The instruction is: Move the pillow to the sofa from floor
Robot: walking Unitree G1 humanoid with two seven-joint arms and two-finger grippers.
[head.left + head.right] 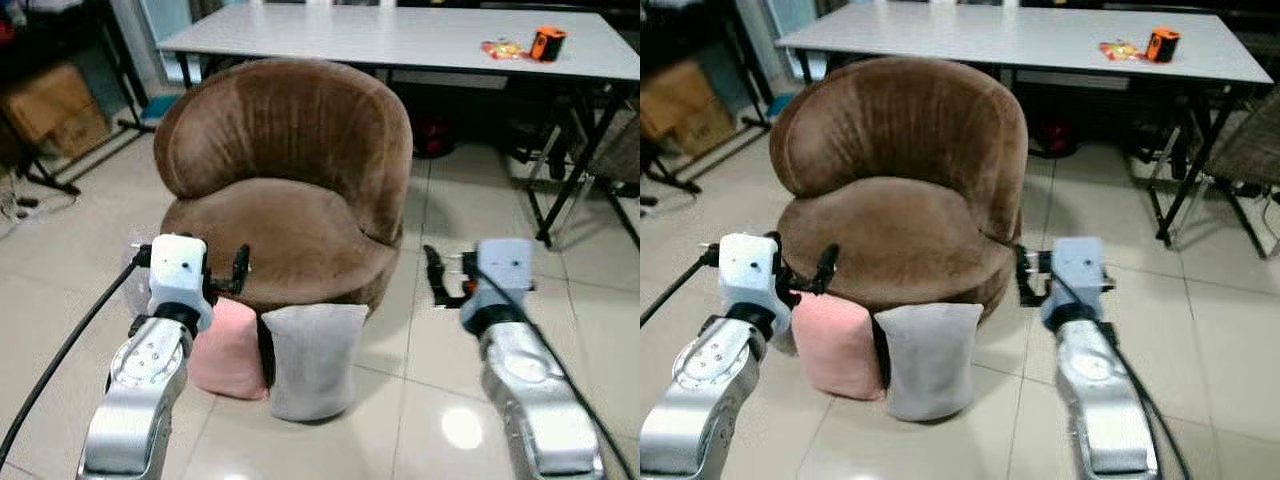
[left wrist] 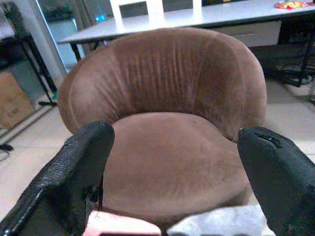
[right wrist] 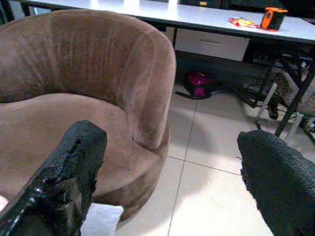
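Two pillows stand on the tiled floor, leaning against the front of the round brown sofa [image 1: 290, 200]: a pink pillow [image 1: 228, 350] on the left and a grey pillow [image 1: 312, 360] beside it, touching. My left gripper [image 2: 174, 162] hovers open just above the pink pillow, one black finger [image 1: 240, 270] showing near the sofa's seat edge. Over bare floor to the right of the sofa, my right gripper [image 3: 172, 172] is open and holds nothing; its finger [image 1: 435, 278] is level with the seat's front.
Behind the sofa stands a long white table [image 1: 400, 40] with an orange object [image 1: 548, 43] on it. Black table legs and a chair frame [image 1: 560, 170] stand at the right. Cardboard boxes [image 1: 45, 105] and a black rack are at the far left.
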